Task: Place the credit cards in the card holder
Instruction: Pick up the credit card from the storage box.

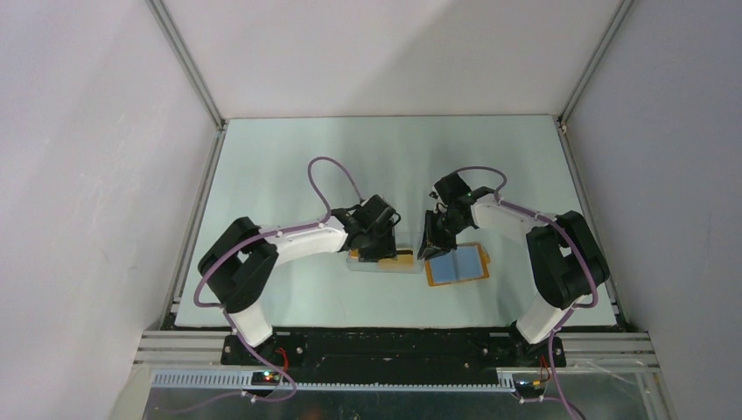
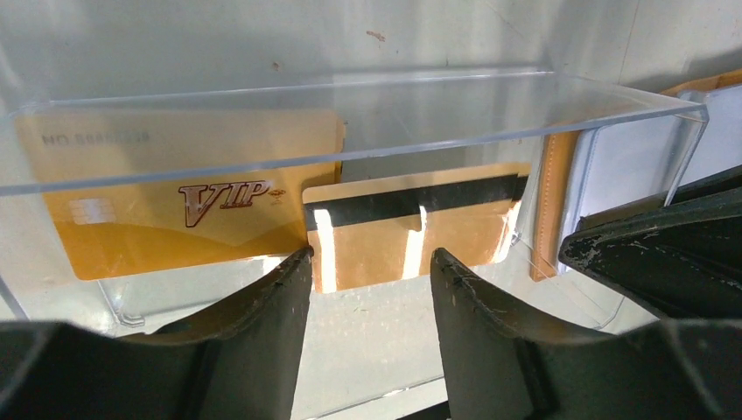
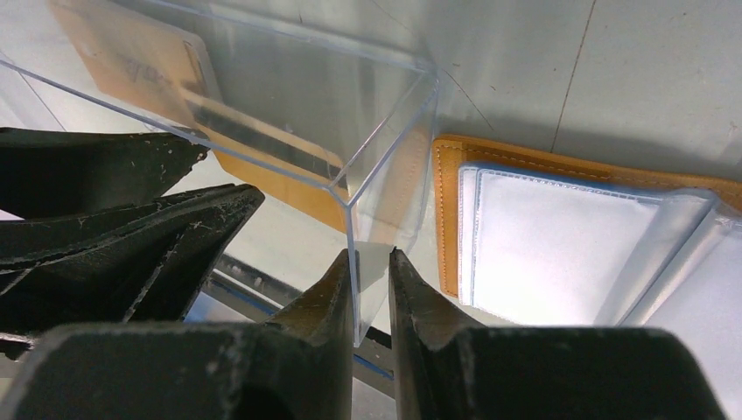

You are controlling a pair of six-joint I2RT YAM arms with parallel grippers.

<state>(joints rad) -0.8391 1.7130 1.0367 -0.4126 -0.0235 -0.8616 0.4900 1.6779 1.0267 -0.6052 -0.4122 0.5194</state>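
Two golden credit cards lie inside a clear plastic box [image 2: 367,114]: a VIP card [image 2: 188,206] and one with a dark stripe [image 2: 411,232], the same striped card [image 3: 262,153] showing through the box wall in the right wrist view. My left gripper [image 2: 369,262] stands open inside the box, just short of the striped card, with nothing between its fingers. My right gripper [image 3: 372,258] is shut on the box's [image 3: 385,140] end corner. The card holder [image 1: 457,266] lies open right of the box, its pockets [image 3: 560,254] facing up.
The clear box [image 1: 382,260] sits mid-table near the front edge, touching the card holder's orange rim [image 2: 553,201]. The left gripper's fingers [image 3: 131,219] crowd the box right beside my right gripper. White walls enclose the table on three sides.
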